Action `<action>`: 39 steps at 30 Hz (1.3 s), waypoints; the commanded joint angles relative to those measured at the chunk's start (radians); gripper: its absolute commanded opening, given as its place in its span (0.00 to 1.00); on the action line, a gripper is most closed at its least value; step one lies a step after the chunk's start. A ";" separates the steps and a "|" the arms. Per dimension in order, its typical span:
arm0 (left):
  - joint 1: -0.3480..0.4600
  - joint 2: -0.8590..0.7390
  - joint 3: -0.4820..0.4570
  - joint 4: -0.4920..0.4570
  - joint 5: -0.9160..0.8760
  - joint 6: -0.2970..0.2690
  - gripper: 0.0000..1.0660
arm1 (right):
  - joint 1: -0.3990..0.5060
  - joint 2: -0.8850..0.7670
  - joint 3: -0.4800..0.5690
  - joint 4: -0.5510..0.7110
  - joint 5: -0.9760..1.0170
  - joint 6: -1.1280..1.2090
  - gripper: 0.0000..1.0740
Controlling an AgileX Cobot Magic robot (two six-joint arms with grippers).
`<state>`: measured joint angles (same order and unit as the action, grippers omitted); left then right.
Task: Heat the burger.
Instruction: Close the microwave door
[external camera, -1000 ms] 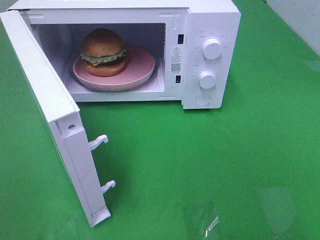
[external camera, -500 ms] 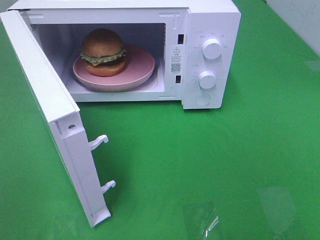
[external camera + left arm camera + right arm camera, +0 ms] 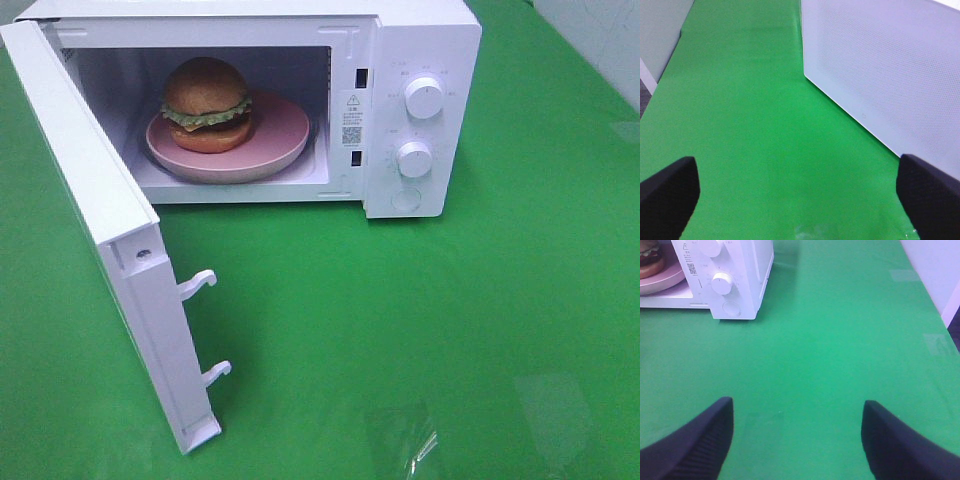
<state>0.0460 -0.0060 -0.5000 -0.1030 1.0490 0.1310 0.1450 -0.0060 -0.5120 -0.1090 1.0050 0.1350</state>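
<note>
Well ahead of the right pincer [image 3: 797, 412], the burger [image 3: 649, 259] is sitting in the microwave [image 3: 747, 270], partly cut off, while this and the left pincer [image 3: 797, 175] are gaping empty.

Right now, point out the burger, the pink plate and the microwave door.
burger [image 3: 206, 95]: exterior high view, on the top bun.
pink plate [image 3: 282, 135]: exterior high view, bare part right of the burger.
microwave door [image 3: 100, 190]: exterior high view, middle of the white panel.
</note>
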 commanded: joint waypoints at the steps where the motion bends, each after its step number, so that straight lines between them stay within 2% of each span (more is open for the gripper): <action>1: -0.003 -0.016 0.003 -0.002 -0.013 0.001 0.96 | -0.006 -0.023 0.000 -0.003 0.001 0.010 0.66; 33: -0.003 -0.016 -0.002 -0.010 -0.020 0.000 0.96 | -0.006 -0.023 0.000 -0.003 0.001 0.010 0.66; 36: -0.003 -0.016 -0.023 -0.006 -0.069 0.000 0.96 | -0.006 -0.023 0.000 -0.003 0.001 0.010 0.66; 39: -0.003 -0.008 -0.027 -0.001 -0.222 0.000 0.94 | -0.006 -0.023 0.000 -0.003 0.001 0.010 0.66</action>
<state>0.0460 -0.0060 -0.5190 -0.1040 0.9410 0.1310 0.1450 -0.0060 -0.5120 -0.1090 1.0050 0.1350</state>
